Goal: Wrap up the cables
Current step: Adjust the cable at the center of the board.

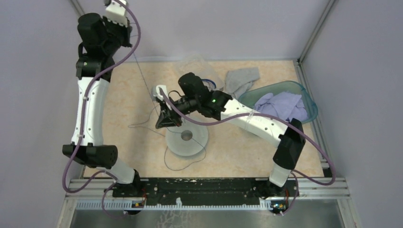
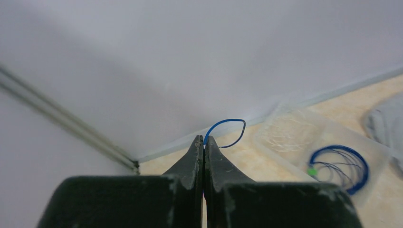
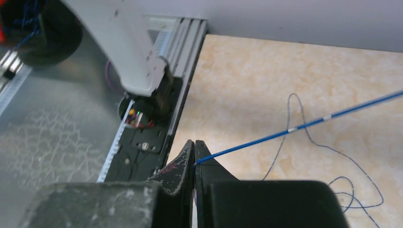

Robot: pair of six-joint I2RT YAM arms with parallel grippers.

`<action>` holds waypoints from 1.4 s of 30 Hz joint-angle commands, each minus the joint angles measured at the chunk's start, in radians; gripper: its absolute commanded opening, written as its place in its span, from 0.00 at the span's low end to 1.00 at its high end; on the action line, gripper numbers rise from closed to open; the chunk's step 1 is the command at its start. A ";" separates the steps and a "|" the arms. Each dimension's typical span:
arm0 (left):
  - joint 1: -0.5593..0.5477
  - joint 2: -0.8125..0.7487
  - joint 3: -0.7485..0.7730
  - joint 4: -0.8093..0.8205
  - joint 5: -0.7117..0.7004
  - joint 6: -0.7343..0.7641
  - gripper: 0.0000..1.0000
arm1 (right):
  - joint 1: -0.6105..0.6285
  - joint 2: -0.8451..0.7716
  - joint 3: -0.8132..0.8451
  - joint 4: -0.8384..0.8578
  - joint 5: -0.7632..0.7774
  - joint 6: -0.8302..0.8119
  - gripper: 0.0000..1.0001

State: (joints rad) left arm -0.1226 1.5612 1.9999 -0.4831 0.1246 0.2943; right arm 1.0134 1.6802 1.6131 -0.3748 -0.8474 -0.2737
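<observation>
The cable (image 1: pixel 142 73) is a very thin wire, dark from above and blue close up, stretched between my two grippers. My left gripper (image 1: pixel 129 42) is raised high at the back left, shut on one end, and a short loop of the cable (image 2: pixel 225 120) sticks out past its tips (image 2: pixel 205 138). My right gripper (image 1: pixel 165 119) hangs well above the table just left of the pale grey spool (image 1: pixel 197 145) and is shut on the cable (image 3: pixel 294 128) at its tips (image 3: pixel 194 145). Slack loops of the cable (image 1: pixel 173 164) lie on the table around the spool.
A teal basin (image 1: pixel 304 97) with a lilac cloth stands at the right, and a grey cloth (image 1: pixel 242 78) lies behind it. A clear plastic box (image 2: pixel 294 137) at the back holds a coil of blue wire (image 2: pixel 340 166) with a green end. Walls stand close on three sides.
</observation>
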 commanded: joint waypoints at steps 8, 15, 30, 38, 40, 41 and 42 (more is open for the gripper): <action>0.247 0.151 0.207 0.209 -0.102 0.014 0.00 | -0.152 0.228 0.324 0.046 0.224 0.386 0.06; 0.293 0.167 0.220 0.209 -0.089 -0.003 0.00 | -0.295 0.372 0.492 0.049 0.316 0.454 0.08; 0.338 0.251 0.302 0.224 -0.137 0.049 0.00 | -0.446 0.184 0.114 0.042 0.452 0.272 0.54; 0.336 0.240 0.309 0.173 0.151 -0.099 0.00 | -0.400 -0.017 -0.242 0.014 0.470 0.163 0.85; 0.333 0.236 0.294 0.170 0.251 -0.145 0.00 | -0.349 -0.059 -0.308 0.024 0.522 0.145 0.89; 0.330 0.233 0.284 0.169 0.289 -0.160 0.00 | -0.324 -0.070 -0.330 0.034 0.543 0.141 0.92; 0.323 0.229 0.268 0.169 0.317 -0.168 0.00 | -0.299 -0.071 -0.344 0.042 0.563 0.143 0.95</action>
State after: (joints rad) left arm 0.2096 1.8160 2.2745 -0.3012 0.2390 0.2195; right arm 0.6174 1.6810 1.3300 -0.3855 -0.3592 -0.0750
